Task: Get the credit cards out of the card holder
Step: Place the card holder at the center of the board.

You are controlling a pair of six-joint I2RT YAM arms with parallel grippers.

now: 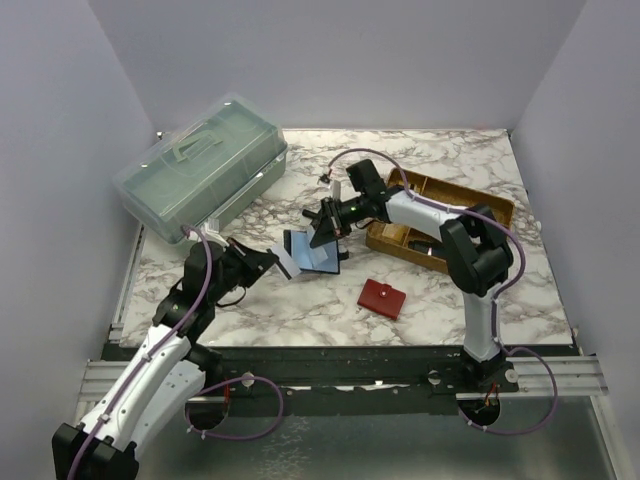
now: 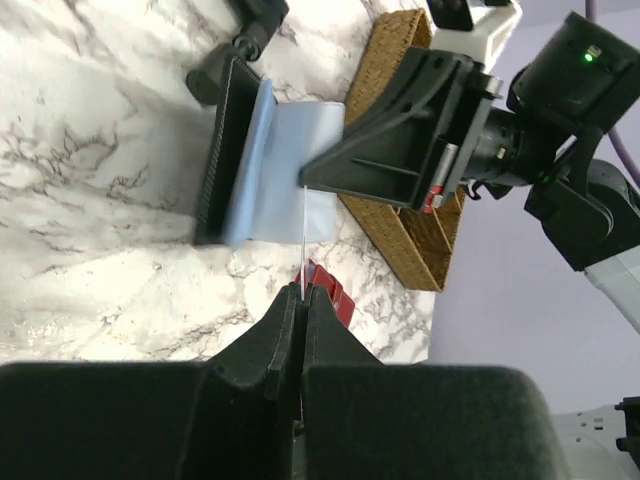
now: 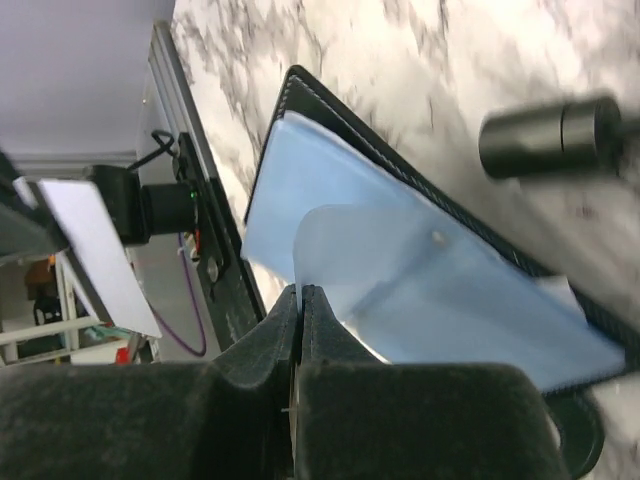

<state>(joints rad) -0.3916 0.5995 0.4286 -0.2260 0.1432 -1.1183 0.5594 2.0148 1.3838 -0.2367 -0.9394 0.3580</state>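
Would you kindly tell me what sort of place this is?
Likely a robotics lab test cell: plain walls enclose a marble-patterned table, with an aluminium mounting rail along its near edge and a staged plastic box.

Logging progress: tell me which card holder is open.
The black holder, spread open showing blue sleeves; the red holder lies shut by itself.

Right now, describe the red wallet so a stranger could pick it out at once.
On the marble table, find the long wicker tray at the right. The small red wallet lies closed and flat on the marble, just nearer the arm bases than that tray. It alone is red; the other card holder, black with pale blue sleeves, is open mid-table.
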